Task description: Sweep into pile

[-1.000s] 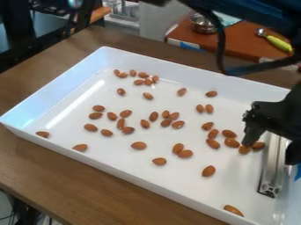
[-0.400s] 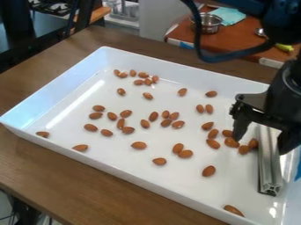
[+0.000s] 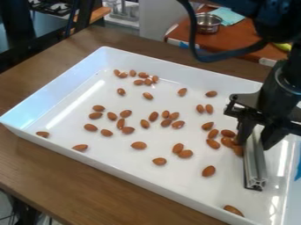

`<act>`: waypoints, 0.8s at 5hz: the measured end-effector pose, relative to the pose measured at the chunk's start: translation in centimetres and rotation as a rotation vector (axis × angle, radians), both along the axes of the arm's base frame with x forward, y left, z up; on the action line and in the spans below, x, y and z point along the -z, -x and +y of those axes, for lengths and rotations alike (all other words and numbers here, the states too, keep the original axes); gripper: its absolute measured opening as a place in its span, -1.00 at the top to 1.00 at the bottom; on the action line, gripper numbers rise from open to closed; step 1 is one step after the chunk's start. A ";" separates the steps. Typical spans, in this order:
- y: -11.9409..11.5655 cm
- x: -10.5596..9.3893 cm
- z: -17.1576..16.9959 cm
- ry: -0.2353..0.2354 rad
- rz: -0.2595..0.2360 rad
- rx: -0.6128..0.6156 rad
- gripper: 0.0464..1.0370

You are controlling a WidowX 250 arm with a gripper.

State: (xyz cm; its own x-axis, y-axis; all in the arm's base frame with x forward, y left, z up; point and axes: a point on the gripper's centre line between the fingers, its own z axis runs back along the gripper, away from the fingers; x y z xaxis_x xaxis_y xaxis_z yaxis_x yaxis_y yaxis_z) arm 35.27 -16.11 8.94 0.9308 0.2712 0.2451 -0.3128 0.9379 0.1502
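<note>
Almonds (image 3: 138,145) lie scattered across the white tray (image 3: 117,154), several bunched beside the grooved aluminium bar (image 3: 255,165) at the view's right. The black gripper (image 3: 254,143) pinches the bar's far part. Beyond the tray, a metal bowl (image 3: 208,24) stands on a reddish-brown table (image 3: 242,33).

the tray (image 3: 228,186) is open between metal bar (image 3: 255,165) and lone almond (image 3: 208,171); higher up, clustered almonds (image 3: 227,142) block the gap.

Brn wood tbl (image 3: 59,176) w/ wht rect. tray (image 3: 176,72) directly on top.
</note>
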 end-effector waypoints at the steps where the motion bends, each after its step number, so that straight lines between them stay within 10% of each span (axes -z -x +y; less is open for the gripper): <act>1: 0.3 0.3 0.0 0.016 0.003 -0.008 0.38; 4: 0.8 0.3 3.4 0.038 0.044 0.068 0.39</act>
State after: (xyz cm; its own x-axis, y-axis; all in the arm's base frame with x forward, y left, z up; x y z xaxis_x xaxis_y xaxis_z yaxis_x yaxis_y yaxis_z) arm 34.52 -12.70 8.62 0.9568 0.2158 0.1947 -0.2426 0.9619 0.1261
